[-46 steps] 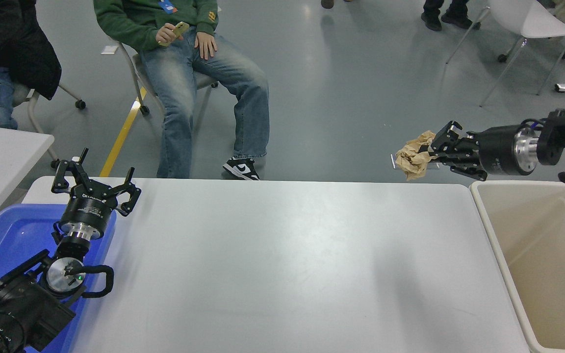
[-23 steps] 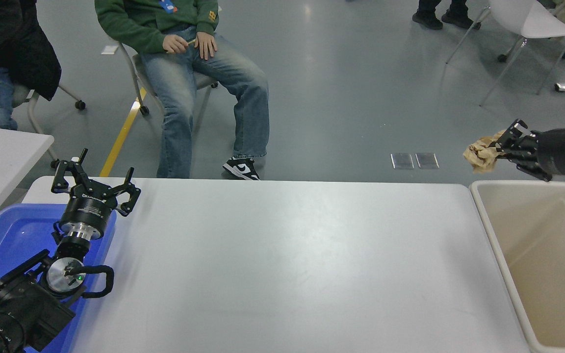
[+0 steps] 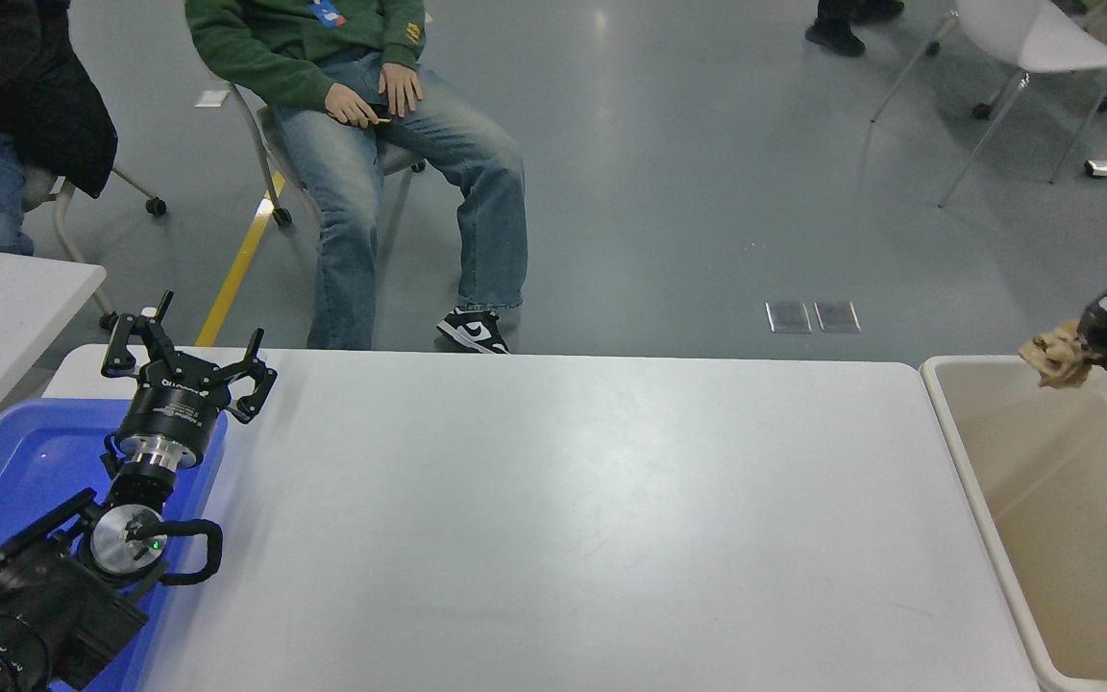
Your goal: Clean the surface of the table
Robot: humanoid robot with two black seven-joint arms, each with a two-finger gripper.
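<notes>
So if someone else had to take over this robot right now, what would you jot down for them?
Right gripper: shut on a crumpled brown paper wad, held over the far edge of the beige bin, not yet dropped.
Left gripper: open, empty, parked over the blue tray at the table's left end.
Table: nothing loose shows on the white top.
Done: the wad is off the table and at the bin.
Left: open the right gripper so the wad falls in, probably a little further over the bin first, then draw the arm back.
</notes>
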